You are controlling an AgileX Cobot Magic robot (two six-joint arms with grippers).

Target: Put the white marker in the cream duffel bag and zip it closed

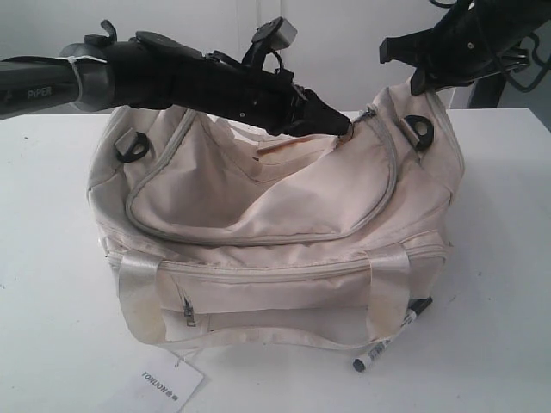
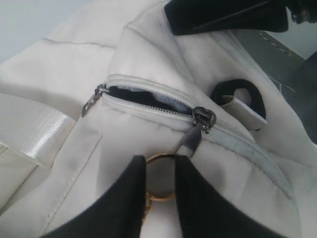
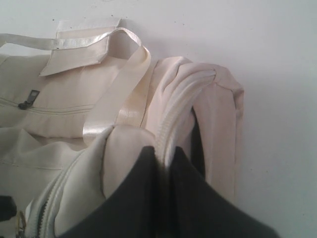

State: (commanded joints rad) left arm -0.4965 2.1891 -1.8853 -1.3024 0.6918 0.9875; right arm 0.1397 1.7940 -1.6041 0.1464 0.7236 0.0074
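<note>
My left gripper (image 2: 158, 166) pinched gold zipper-pull ring (image 2: 159, 196), right gripper (image 3: 163, 154) clamped cream fabric duffel bag (image 1: 258, 202) end; I needed taut fabric, straight pull; white black-capped marker (image 1: 392, 340) lay outside.

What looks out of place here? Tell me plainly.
The white marker lies on the table outside the cream duffel bag, by its front corner, while the left gripper pinches the zipper ring and the right gripper holds the bag's end.
</note>
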